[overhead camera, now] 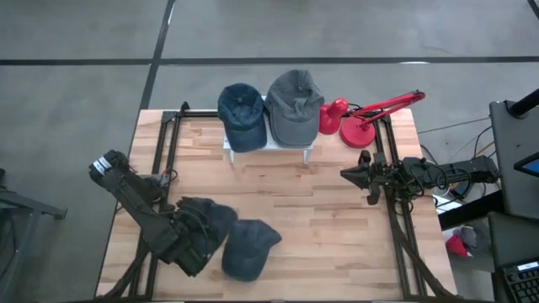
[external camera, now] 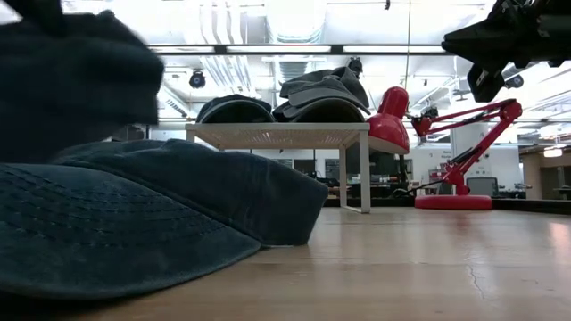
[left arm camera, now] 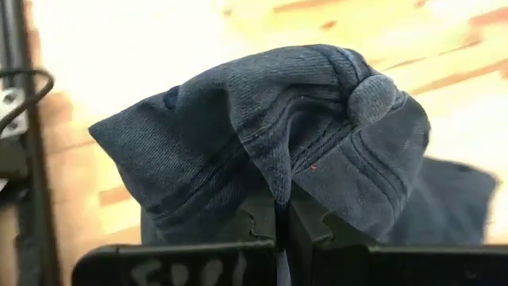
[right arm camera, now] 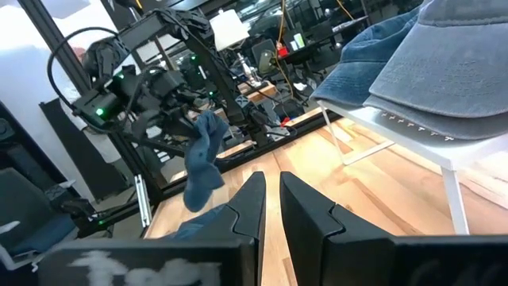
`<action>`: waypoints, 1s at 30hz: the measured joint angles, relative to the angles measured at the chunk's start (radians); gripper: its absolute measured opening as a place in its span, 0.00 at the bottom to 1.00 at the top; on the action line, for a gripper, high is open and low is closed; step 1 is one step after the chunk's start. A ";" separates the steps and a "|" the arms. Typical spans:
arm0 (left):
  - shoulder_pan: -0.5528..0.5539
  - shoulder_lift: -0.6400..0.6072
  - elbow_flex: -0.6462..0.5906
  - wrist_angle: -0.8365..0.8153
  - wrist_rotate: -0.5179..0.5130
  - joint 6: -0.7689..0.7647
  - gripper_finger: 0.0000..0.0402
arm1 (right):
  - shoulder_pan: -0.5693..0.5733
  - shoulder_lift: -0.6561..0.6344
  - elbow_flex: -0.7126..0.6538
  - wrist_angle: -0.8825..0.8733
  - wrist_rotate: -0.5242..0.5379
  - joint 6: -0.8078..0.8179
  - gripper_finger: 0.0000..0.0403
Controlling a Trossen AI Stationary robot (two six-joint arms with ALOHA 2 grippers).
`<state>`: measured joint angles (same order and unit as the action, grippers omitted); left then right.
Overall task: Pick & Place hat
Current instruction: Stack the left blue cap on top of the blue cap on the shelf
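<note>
**High view: left arm grips a dark blue hat high above the table**

High view shows the wooden table [overhead camera: 286, 210] filling the middle of the frame. At its upper centre a small white stand [overhead camera: 268, 147] carries two hats side by side, a navy hat [overhead camera: 240, 114] and a grey hat [overhead camera: 295, 105]. Just right of them stands a red desk lamp [overhead camera: 362, 122].

Lower left of the frame, the left gripper [overhead camera: 195, 236] is clenched on a dark blue hat [left arm camera: 262, 135]; in the left wrist view the cloth drapes over the closed fingers. Below it on the right, another blue hat [overhead camera: 248, 248] lies flat on the wood.

At the right edge, mid-height, the right gripper [overhead camera: 358, 175] waits above the table, its fingers nearly closed on nothing.
</note>
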<state>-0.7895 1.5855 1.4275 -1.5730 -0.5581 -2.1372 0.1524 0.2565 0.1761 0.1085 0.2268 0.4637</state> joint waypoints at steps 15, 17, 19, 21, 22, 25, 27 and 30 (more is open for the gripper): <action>0.003 -0.052 0.165 0.001 -0.399 0.068 0.00 | 0.000 0.000 0.000 0.000 0.000 0.000 0.10; 0.004 -0.061 0.187 0.001 -0.459 0.088 0.00 | 0.000 0.000 0.000 0.000 0.000 0.000 0.10; 0.007 -0.066 0.211 0.001 -0.518 0.115 0.00 | 0.000 0.000 0.000 0.000 0.000 0.001 0.10; 0.013 -0.068 0.238 0.001 -0.574 0.142 0.00 | 0.000 0.000 0.000 0.000 0.000 0.001 0.10; 0.017 -0.068 0.253 0.001 -0.605 0.157 0.00 | 0.000 0.000 0.000 0.000 0.000 0.001 0.10; 0.036 -0.069 0.295 0.001 -0.693 0.196 0.00 | 0.000 0.000 0.000 0.000 0.001 0.001 0.10; 0.057 -0.069 0.323 0.001 -0.738 0.227 0.00 | 0.000 0.000 0.000 0.000 0.001 0.001 0.10; 0.100 -0.069 0.371 0.001 -0.776 0.267 0.00 | 0.000 0.000 0.000 0.000 0.001 0.001 0.10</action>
<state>-0.6896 1.5162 1.7989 -1.5715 -1.3337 -1.8698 0.1524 0.2565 0.1761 0.1085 0.2275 0.4644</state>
